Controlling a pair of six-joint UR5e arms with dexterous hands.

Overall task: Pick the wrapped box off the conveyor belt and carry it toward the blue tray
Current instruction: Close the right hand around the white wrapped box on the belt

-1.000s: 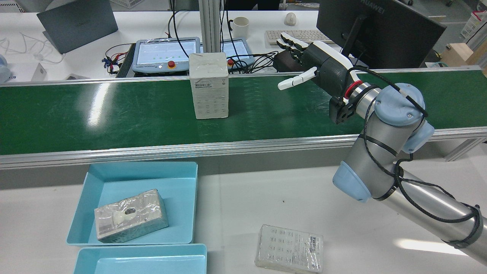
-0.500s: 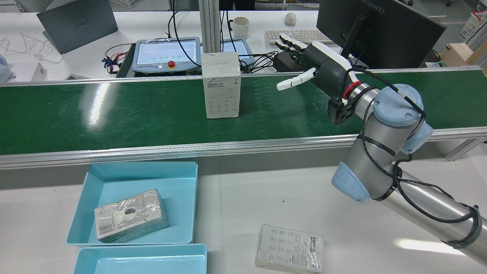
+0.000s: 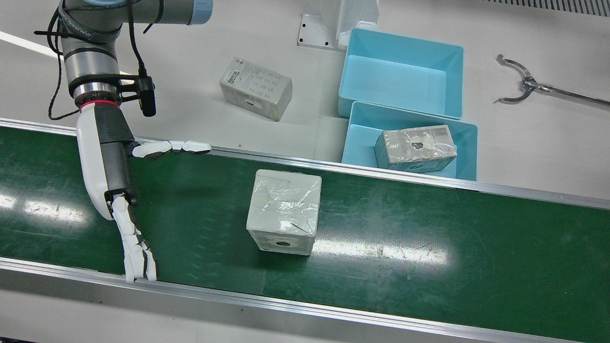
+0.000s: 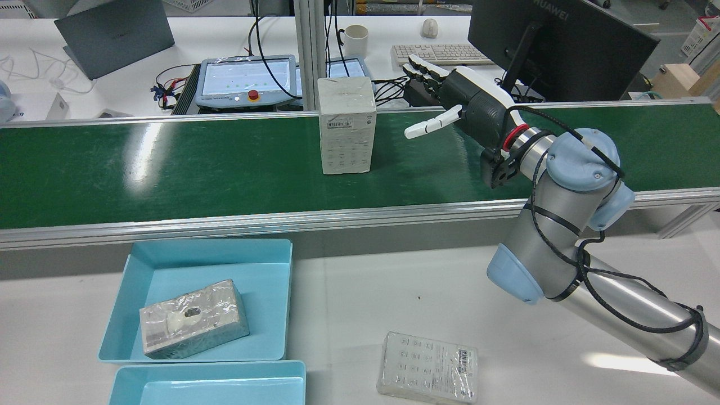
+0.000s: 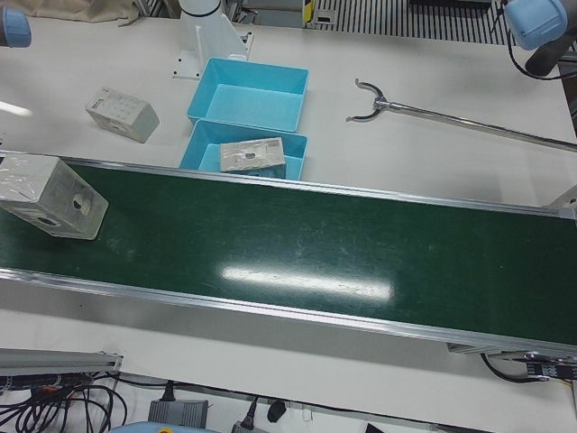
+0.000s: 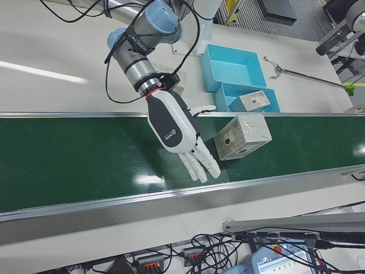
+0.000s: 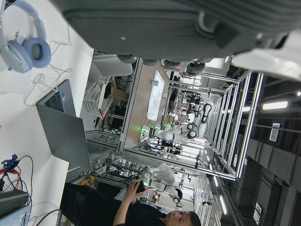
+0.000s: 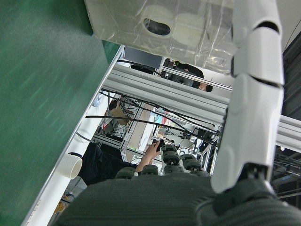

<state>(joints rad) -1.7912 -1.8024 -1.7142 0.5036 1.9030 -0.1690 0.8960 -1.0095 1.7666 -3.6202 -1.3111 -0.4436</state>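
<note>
The wrapped box (image 3: 283, 211) stands upright on the green conveyor belt (image 3: 429, 238). It is wrapped in clear shiny plastic. Nothing is touching it.

The right hand (image 3: 114, 176) hovers over the belt beside the box, with a gap between them. Its fingers (image 3: 136, 252) are spread apart and stretched out straight, and its thumb (image 3: 171, 147) sticks out to the side, toward the box. It holds nothing.

In the rear view, the right hand (image 4: 450, 95) is to the right of the wrapped box (image 4: 346, 125).

The left hand shows only as a dark blurry shape at the top of its own camera's view, so no one can tell if it is spread or closed.

Two blue trays sit on the white tabletop (image 3: 190, 114) next to the belt. The blue tray (image 3: 464, 133) closer to the belt has another wrapped box (image 3: 414, 148) lying inside it. The second tray (image 3: 405, 78) has nothing in it. A third box (image 3: 256, 88) lies flat on the tabletop. A metal grabber tool (image 3: 533, 88) lies on the tabletop too, well apart from the trays.
</note>
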